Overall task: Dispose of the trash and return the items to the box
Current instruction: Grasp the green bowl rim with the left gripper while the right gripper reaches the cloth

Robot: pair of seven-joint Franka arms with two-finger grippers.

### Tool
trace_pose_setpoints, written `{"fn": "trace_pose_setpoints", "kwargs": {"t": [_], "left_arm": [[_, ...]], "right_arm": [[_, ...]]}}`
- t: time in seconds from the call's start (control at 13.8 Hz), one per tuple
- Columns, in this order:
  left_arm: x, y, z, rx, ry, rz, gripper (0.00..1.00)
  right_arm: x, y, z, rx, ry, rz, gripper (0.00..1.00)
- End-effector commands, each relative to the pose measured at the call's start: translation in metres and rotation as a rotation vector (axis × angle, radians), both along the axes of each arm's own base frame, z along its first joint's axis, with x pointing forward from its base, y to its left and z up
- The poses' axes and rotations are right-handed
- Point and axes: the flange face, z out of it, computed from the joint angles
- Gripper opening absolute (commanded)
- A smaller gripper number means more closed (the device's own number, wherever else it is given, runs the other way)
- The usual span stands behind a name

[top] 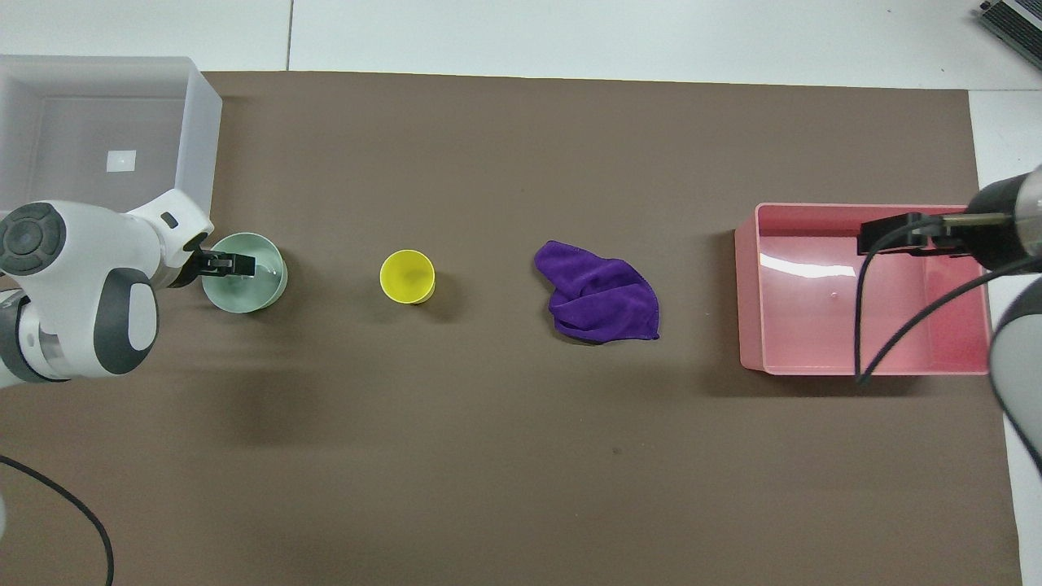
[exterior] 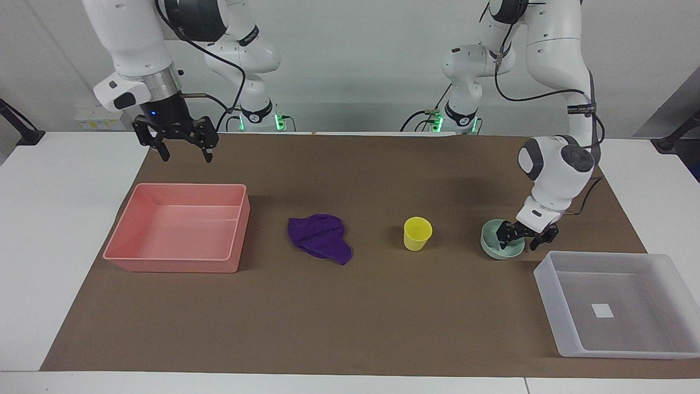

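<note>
The mint-green bowl (exterior: 494, 249) stands on the brown mat near the translucent box (exterior: 547, 285). My left gripper (exterior: 517, 243) is open and low at the bowl, one finger inside it and one outside its rim toward the left arm's end; it shows over the bowl (top: 259, 291) in the overhead view (top: 240, 264). The yellow cup (exterior: 418, 233) stands upright beside the bowl. The purple rag (exterior: 321, 237) lies crumpled mid-mat. My right gripper (exterior: 187, 158) is open and empty in the air, over the pink bin.
The pink bin (exterior: 169, 266) stands empty toward the right arm's end. The box (top: 200, 138) holds only its white label (top: 121, 160). The cup (top: 407, 277) and rag (top: 601, 295) lie in a row between bowl and bin.
</note>
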Motion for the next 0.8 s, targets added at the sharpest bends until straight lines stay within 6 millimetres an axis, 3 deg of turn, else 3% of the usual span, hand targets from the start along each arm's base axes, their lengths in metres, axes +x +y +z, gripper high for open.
{"fn": "trace_pose_setpoints", "kwargs": {"t": [0.0,0.22,0.36,0.58,0.72], "left_arm": [[-0.005,0.005,0.006,0.011,-0.010,0.003,0.00],[-0.005,0.005,0.013,0.015,0.009,-0.006,0.00],[-0.003,0.006,0.033,0.019,0.001,-0.007,0.00],[0.011,0.006,0.089,0.024,0.021,-0.005,0.00],[0.022,0.009,0.123,0.025,0.023,-0.001,0.00]], "right_arm": [[0.019,0.035,-0.044,0.008,-0.008,0.033,1.00],[0.041,0.077,-0.091,0.013,-0.017,0.073,1.00],[0.049,0.098,-0.120,0.014,-0.015,0.098,1.00],[0.054,0.141,-0.169,0.020,-0.011,0.109,1.00],[0.050,0.157,-0.195,0.026,-0.022,0.110,1.00]]}}
